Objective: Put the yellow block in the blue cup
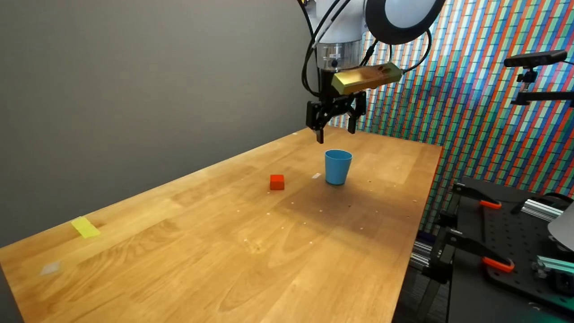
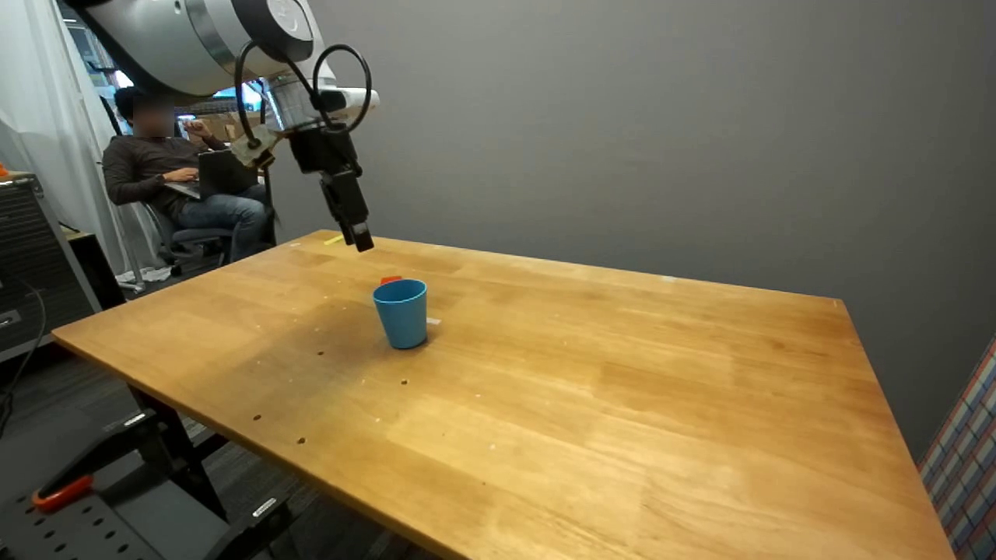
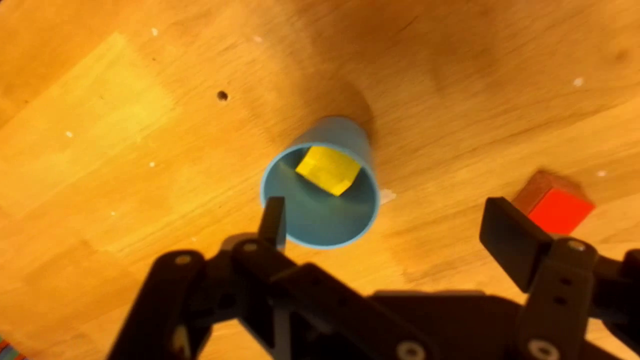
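The light-blue cup stands upright on the wooden table in both exterior views (image 1: 337, 171) (image 2: 403, 317). In the wrist view I look down into the blue cup (image 3: 325, 222). The bright-yellow block (image 3: 329, 170) lies inside the cup in the wrist view, apart from my fingers. The cup's walls hide the block in both exterior views. My gripper (image 1: 336, 133) is open and empty, in the air above the table and higher than the cup's rim. It also shows in an exterior view (image 2: 360, 238) and in the wrist view (image 3: 390, 220), its fingers spread wide.
A small red block (image 1: 276, 182) sits on the table near the cup; it also shows in the wrist view (image 3: 561, 211). In an exterior view the cup partly hides the red block (image 2: 391, 279). A flat yellow tape patch (image 1: 85, 227) lies by the table's edge. A grey wall runs behind the table.
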`<state>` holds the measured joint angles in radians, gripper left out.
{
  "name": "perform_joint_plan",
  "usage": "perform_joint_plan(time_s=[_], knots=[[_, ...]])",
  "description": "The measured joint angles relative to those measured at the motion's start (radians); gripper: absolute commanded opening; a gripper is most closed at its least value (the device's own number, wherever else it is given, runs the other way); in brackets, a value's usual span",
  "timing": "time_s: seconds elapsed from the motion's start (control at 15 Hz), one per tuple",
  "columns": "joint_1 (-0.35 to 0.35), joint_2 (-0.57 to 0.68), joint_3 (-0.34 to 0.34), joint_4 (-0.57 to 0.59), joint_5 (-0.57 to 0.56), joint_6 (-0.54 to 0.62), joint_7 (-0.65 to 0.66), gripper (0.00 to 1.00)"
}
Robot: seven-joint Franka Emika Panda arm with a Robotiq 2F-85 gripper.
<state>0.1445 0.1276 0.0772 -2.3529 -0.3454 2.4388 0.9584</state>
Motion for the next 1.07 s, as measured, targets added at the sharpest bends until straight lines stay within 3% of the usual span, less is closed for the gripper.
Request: perform_joint_plan(time_s=[0.27,0.4,0.87,1.07], knots=[[0.012,-0.098,0.080,-0.043,0.307,-0.015,-0.283,1.00],[0.026,-0.179,0.106,-0.061,0.430,-0.079,-0.417,1.00],[0.048,-0.471,0.124,-0.066,0.474,-0.450,-0.580,1.00],[0.047,-0.492,0.126,-0.071,0.474,-0.464,-0.582,1.00]])
